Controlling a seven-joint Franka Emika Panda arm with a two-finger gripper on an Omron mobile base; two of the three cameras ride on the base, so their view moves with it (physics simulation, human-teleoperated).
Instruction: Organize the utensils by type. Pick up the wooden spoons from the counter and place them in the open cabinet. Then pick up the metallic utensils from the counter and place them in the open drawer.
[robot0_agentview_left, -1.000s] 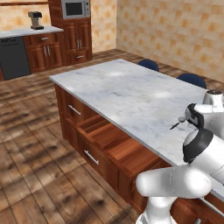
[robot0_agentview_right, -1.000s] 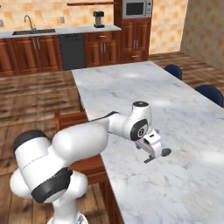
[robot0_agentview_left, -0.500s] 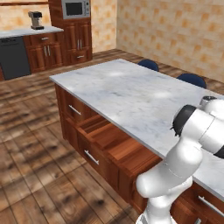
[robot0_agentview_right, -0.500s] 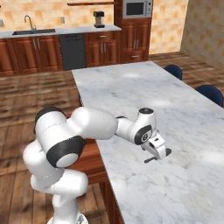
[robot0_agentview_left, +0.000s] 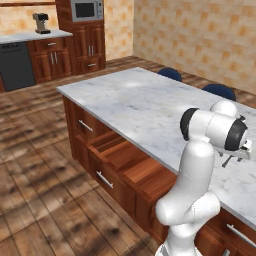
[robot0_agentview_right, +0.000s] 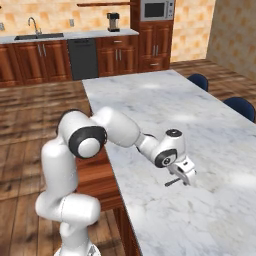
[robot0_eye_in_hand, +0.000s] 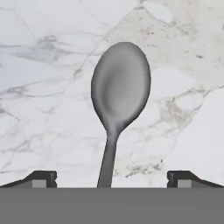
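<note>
A metallic utensil, a grey spoon with a thin dark handle, lies flat on the marble counter. My gripper hangs right over it, open, with one fingertip on each side of the handle. In the right base view the gripper sits low over the counter near its front edge, with the dark handle poking out below it. The left base view has the gripper behind my arm and the open drawer under the counter edge. The wooden spoons and the cabinet are out of view.
Blue stools stand along the counter's far side. A kitchen wall with a dishwasher, a microwave and a coffee maker lies far behind. Wooden floor spreads to the left.
My arm's elbow has swung up and around, and the gripper has sunk a little closer to the counter over the spoon. It has stayed open.
</note>
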